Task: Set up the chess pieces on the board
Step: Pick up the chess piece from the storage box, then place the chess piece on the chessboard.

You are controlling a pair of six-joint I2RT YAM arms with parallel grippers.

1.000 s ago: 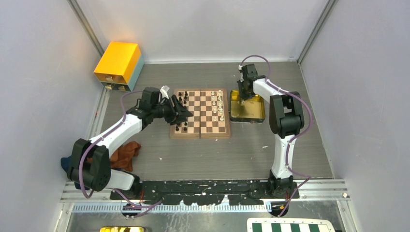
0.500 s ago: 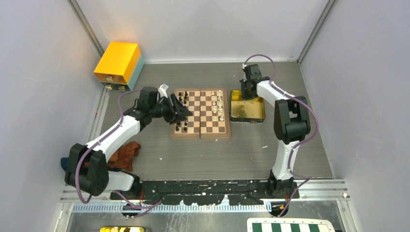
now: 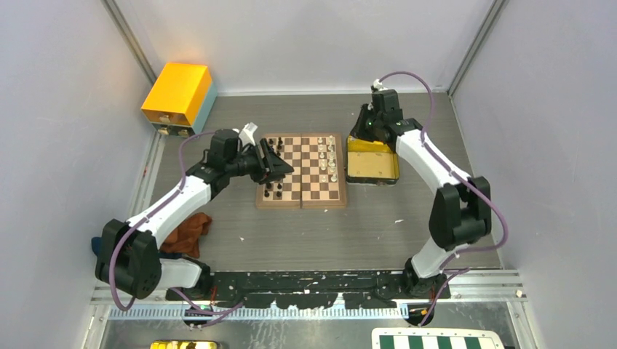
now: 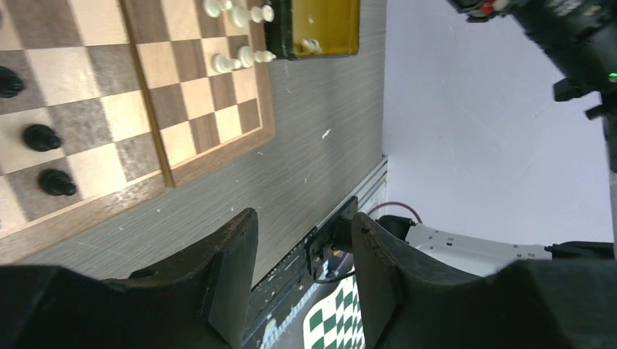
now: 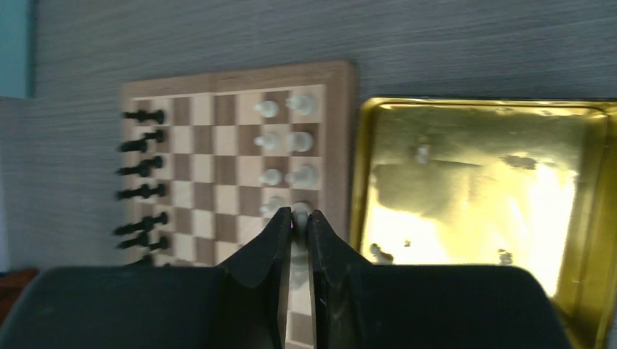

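Note:
The board (image 3: 311, 190) lies mid-table with black chess pieces (image 3: 272, 151) along its left side and white ones (image 3: 331, 154) along its right. My right gripper (image 3: 360, 134) hangs over the far left corner of the gold tray (image 3: 375, 167). In the right wrist view this gripper (image 5: 299, 218) is shut on a white piece (image 5: 298, 251), above the board's (image 5: 218, 145) right edge. A few white pieces (image 5: 380, 253) lie in the tray (image 5: 473, 182). My left gripper (image 3: 285, 169) hovers over the board's left half; it (image 4: 304, 233) stands open with nothing between its fingers.
A yellow and teal box (image 3: 178, 98) stands at the far left corner. A brown cloth (image 3: 189, 233) lies near the left arm's base. A green-and-white checkered board (image 3: 436, 340) sits beyond the front rail. Grey walls close in both sides.
My right gripper has closed on a white piece and risen from the tray toward its far left corner, the elbow swinging right. The left arm has barely shifted.

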